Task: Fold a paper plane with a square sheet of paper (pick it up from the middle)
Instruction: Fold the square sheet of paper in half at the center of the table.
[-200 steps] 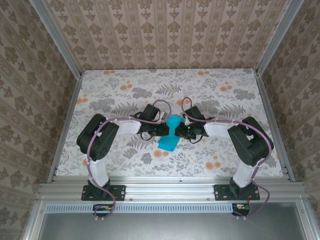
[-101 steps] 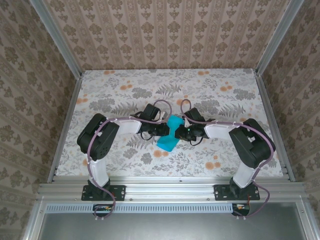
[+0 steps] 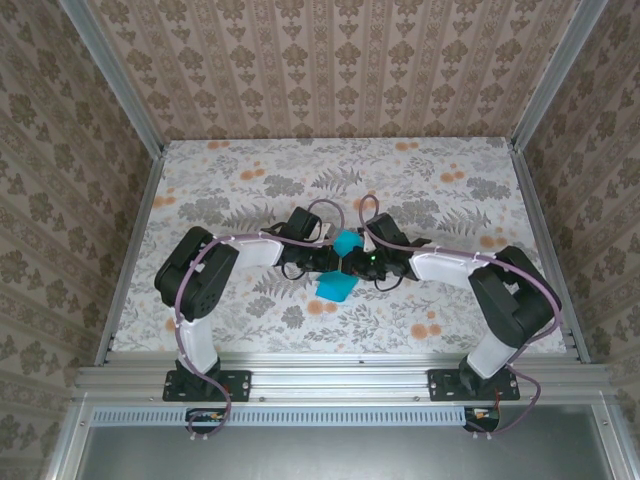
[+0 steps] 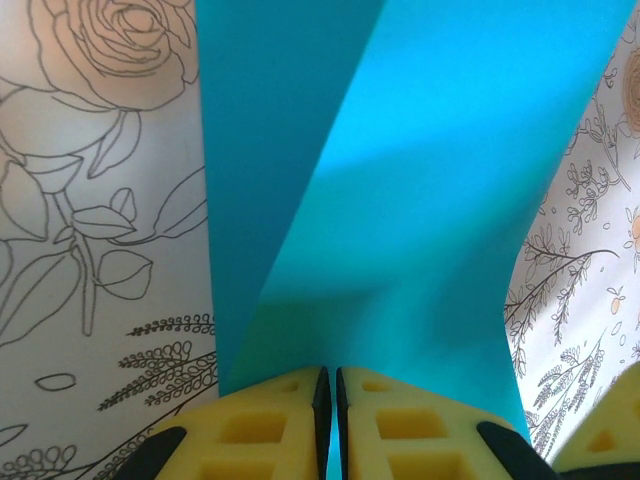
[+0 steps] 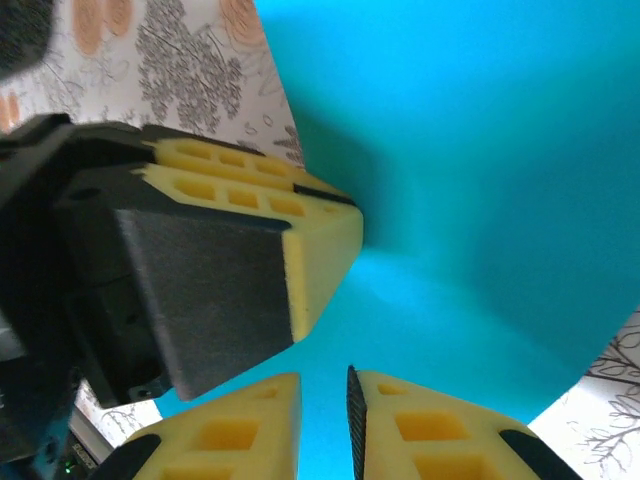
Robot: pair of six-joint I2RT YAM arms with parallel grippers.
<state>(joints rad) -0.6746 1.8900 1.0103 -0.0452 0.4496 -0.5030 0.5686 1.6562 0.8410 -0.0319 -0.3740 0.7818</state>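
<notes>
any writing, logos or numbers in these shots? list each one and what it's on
No readable text, label, brand, number or sign in any view.
square sheet of paper: plain teal, nothing printed on it.
yellow fingers: bare plastic, no marking.
tablecloth: drawn flowers and leaves, no words.
wallpaper: a repeating ornament pattern, no words.

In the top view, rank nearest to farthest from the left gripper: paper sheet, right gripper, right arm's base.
1. Paper sheet, held by the left gripper.
2. Right gripper, just to its right.
3. Right arm's base, near right edge.
</notes>
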